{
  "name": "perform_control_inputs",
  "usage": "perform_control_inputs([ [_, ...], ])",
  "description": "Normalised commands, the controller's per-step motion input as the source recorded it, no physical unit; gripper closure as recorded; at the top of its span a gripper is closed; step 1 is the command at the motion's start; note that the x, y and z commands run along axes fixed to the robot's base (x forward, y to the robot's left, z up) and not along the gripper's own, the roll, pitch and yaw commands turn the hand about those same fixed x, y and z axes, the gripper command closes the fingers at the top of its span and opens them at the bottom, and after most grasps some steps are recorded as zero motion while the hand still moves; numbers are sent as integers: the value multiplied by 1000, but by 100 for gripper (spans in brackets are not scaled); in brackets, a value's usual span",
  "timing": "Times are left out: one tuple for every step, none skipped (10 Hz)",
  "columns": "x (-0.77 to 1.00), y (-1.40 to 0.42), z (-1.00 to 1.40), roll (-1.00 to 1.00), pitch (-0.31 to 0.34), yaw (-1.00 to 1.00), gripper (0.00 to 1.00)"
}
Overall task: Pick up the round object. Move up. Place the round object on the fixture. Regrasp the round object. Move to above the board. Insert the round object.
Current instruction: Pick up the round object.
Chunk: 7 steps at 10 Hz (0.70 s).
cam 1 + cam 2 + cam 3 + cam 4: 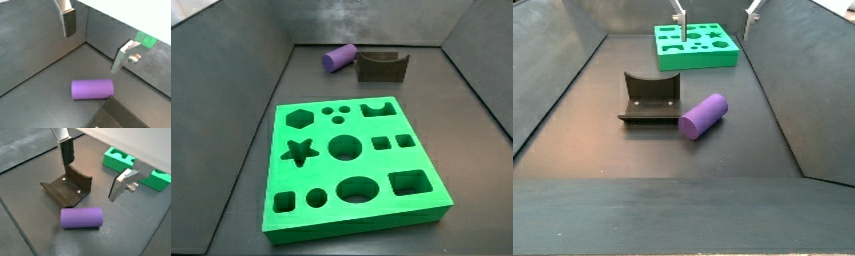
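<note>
On the dark grey floor of the walled bin [593,120] lie three things: one board, one fixture and one peg. Taken left to right in a side view, the small dark grey-brown fixture with a curved U-shaped notch [651,97] sits on its base plate, and just beside it, to its right, the small smooth purple cylinder peg [703,115] lies on its side, slanted, near the fixture's base plate; whether they touch I cannot tell. Behind both, well apart from them, rests the large bright green rectangular board with cut-out holes [696,47].

In a side view the board [352,165] shows thirteen cut-outs: one hexagon, one star, one notched shape, three small rounds in a triangle, one mid-size round, two large circles, and the rest squarish slots. The peg [339,56] and fixture [382,65] lie beyond it, side by side.

The tool [93,173] hangs above the floor with its two flat silver fingers [120,186] spread wide, empty. In both wrist views the peg [92,89] lies below, clear of both fingers. In a side view only the two fingertips [679,16] show at the upper edge, one in front of the board, the other to the right of it.
</note>
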Motion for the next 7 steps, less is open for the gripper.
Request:
perform_control_inputs([
  [0, 0, -226, 73, -23, -240, 0],
  [31, -57, -797, 109, -66, -366, 0],
  [29, 0, -926, 57, -114, -360, 0],
  [0, 0, -860, 34, -164, -243, 0],
  [0, 0, -889, 94, -150, -246, 0],
  [-123, -6, -931, 89, -106, -346, 0],
  [-280, -46, -997, 53, -59, -474, 0],
])
